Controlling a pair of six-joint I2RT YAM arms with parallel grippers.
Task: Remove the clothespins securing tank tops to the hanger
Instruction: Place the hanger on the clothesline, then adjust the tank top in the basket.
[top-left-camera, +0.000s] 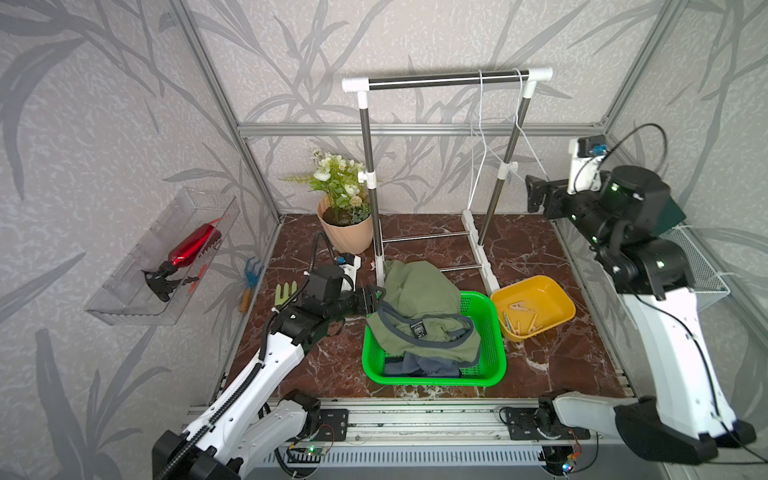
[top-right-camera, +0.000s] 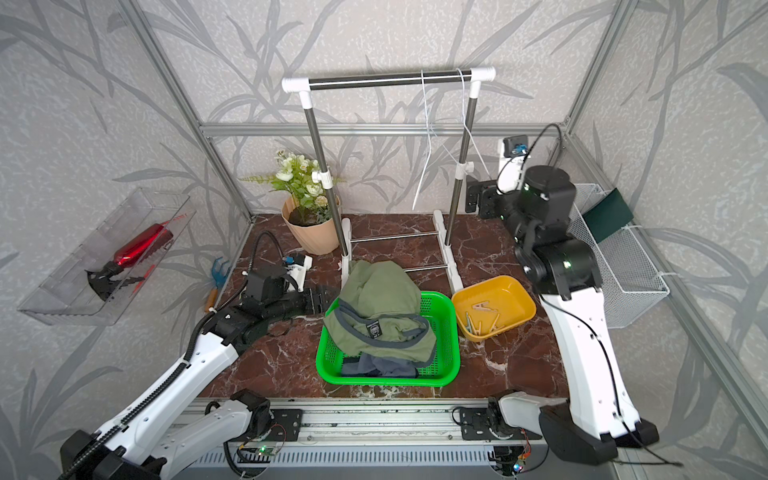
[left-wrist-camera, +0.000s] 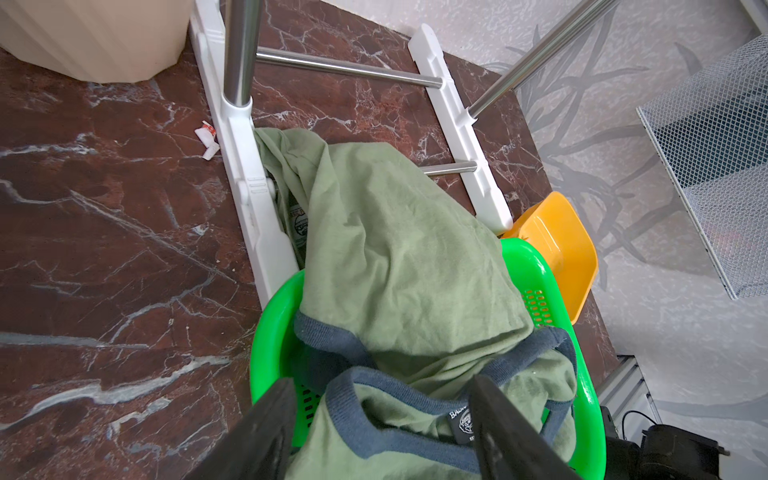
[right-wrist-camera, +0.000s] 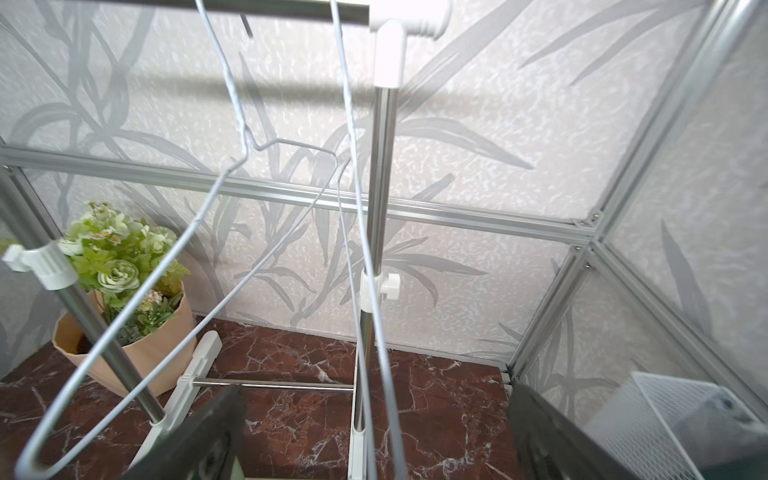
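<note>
Several pale clothespins (top-left-camera: 519, 319) (top-right-camera: 481, 316) lie in a yellow bowl (top-left-camera: 555, 291). The olive tank top (top-left-camera: 419, 305) (left-wrist-camera: 399, 257) is heaped over a green basket (top-left-camera: 496, 365), with the navy tank top (top-left-camera: 419, 366) under it. Two bare white wire hangers (top-left-camera: 478, 166) (right-wrist-camera: 249, 232) hang at the rail's right end. My left gripper (top-left-camera: 371, 299) (left-wrist-camera: 384, 399) is open at the basket's left rim, and the olive top's grey-blue neckline lies beyond its fingers. My right gripper (top-left-camera: 533, 193) (right-wrist-camera: 374, 419) is wide open beside the hangers, with one hanger wire passing between its fingers.
The clothes rack (top-left-camera: 449, 79) stands at the back, a flower pot (top-left-camera: 345, 235) to its left. Small garden tools (top-left-camera: 249, 278) lie along the left edge. A clear wall tray holds a red spray bottle (top-left-camera: 195, 245). A wire mesh basket (top-left-camera: 698, 266) hangs on the right wall.
</note>
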